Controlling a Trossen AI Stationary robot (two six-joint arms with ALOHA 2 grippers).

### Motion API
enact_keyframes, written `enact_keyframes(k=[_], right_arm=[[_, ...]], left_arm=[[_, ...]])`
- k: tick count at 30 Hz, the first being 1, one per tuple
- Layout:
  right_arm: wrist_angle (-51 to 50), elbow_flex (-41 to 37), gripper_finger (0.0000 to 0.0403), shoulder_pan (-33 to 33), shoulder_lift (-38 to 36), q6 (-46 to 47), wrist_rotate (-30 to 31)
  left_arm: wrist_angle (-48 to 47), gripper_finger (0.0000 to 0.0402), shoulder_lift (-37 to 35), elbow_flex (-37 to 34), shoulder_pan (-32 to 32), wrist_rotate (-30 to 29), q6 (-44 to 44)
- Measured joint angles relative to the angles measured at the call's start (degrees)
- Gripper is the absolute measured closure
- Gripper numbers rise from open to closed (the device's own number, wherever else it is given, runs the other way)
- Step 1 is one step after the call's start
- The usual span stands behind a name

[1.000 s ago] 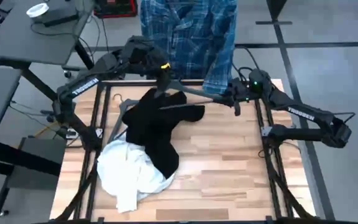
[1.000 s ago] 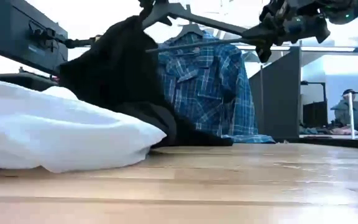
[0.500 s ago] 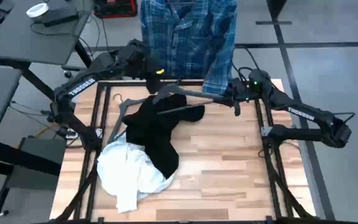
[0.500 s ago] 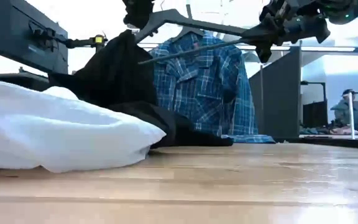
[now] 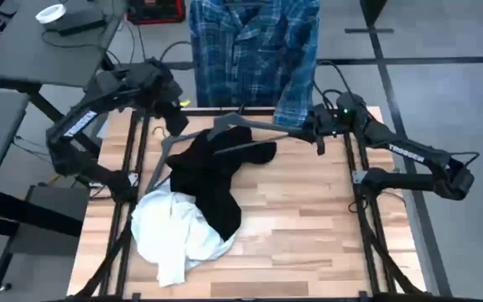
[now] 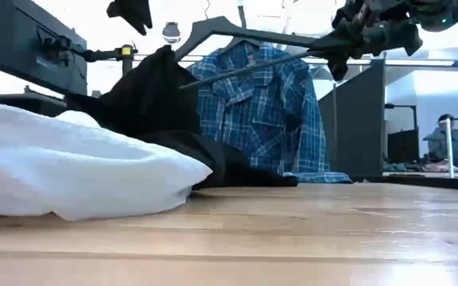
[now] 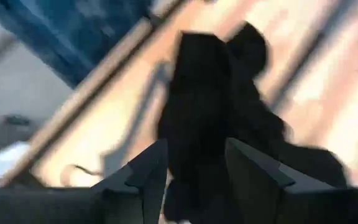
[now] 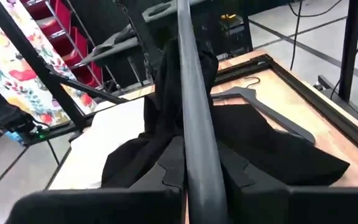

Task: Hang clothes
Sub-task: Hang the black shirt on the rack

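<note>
Currently right gripper [image 5: 318, 134] clamped on one end of dark hanger [image 5: 250, 127], held raised over the table's [image 5: 309, 218] far half. Black top [image 5: 212, 172] draped off hanger's other end, well apart from that gripper, rest heaped on wood. Left gripper [image 5: 168, 107] parted, empty, up beside far-left table edge, clear of the top. White top [image 5: 170, 231] bunched front-left, touching black top. Plaid shirt [image 5: 254, 46] hanging beyond table's far edge.

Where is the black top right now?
In the high view the black top lies left of the table's centre, partly draped on the hanger held by the right end effector, its lower end overlapping the white top.
</note>
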Motion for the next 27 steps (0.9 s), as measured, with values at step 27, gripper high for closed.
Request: enact_keyframes(k=[27], right_arm=[[-0.1, 0.0, 0.0376, -0.1, -0.2, -0.2, -0.2]], left_arm=[[52.5, 0.0256, -3.0, -31.6, -5.9, 6.8, -3.7]])
